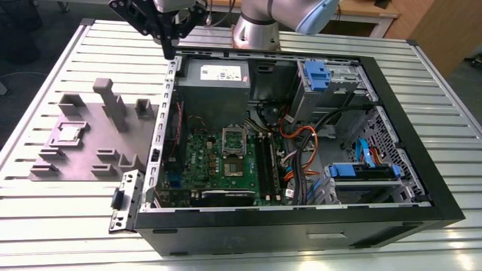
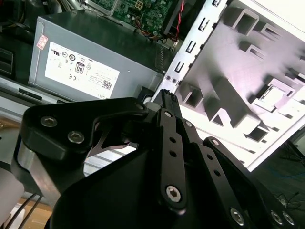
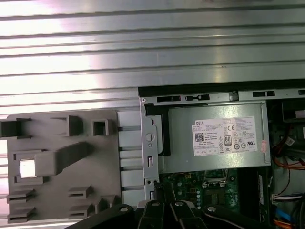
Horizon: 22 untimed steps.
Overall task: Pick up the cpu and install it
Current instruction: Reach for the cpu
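Observation:
The cpu (image 1: pixel 69 132) is a small silver-grey square lying flat in a pocket of the grey plastic tray (image 1: pixel 83 151), at the exterior view's left of the open computer case. It also shows as a bright square in both wrist views: cpu (image 3: pixel 27 168), cpu (image 2: pixel 274 94). My gripper (image 1: pixel 170 55) hangs above the case's far left corner, well apart from the cpu, with its fingers shut and nothing between them. The green motherboard (image 1: pixel 207 164) lies inside the case with its metal socket frame (image 1: pixel 233 139) near the middle.
A grey power supply (image 1: pixel 214 84) sits in the case just below the gripper (image 3: pixel 158 190). A tall post rises from the tray (image 3: pixel 57 188). Cables, blue drive bays (image 1: pixel 362 172) and the case walls crowd the exterior view's right. The table is ribbed metal (image 1: pixel 60 62).

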Motion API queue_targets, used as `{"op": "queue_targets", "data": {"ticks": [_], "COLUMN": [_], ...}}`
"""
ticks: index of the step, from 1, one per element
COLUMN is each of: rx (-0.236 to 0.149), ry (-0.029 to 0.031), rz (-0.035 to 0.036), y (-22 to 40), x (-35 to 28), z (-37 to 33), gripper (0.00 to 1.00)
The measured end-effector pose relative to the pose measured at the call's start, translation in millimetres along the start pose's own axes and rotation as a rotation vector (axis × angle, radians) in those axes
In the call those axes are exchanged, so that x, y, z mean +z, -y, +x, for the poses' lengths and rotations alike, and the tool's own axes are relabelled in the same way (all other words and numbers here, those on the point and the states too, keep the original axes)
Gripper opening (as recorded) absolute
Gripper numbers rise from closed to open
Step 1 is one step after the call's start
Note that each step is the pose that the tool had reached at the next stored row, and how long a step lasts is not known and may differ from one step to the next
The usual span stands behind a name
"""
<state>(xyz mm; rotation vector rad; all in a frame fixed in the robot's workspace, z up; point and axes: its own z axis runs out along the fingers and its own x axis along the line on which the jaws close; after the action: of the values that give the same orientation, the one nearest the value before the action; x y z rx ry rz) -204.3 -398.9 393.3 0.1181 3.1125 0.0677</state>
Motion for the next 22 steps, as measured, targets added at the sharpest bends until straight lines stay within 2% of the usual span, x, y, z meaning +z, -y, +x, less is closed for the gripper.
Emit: {"op": "queue_targets", "data": {"ticks": [10,22], "rx": [0.0,0.0], "ry": [0.0,0.0001], "rz": [0.0,-0.0001], "y": [0.8,1.2], "x": [-0.3,-0.4], "z": [10.8,15.5], "gripper": [0.11,0.11]}}
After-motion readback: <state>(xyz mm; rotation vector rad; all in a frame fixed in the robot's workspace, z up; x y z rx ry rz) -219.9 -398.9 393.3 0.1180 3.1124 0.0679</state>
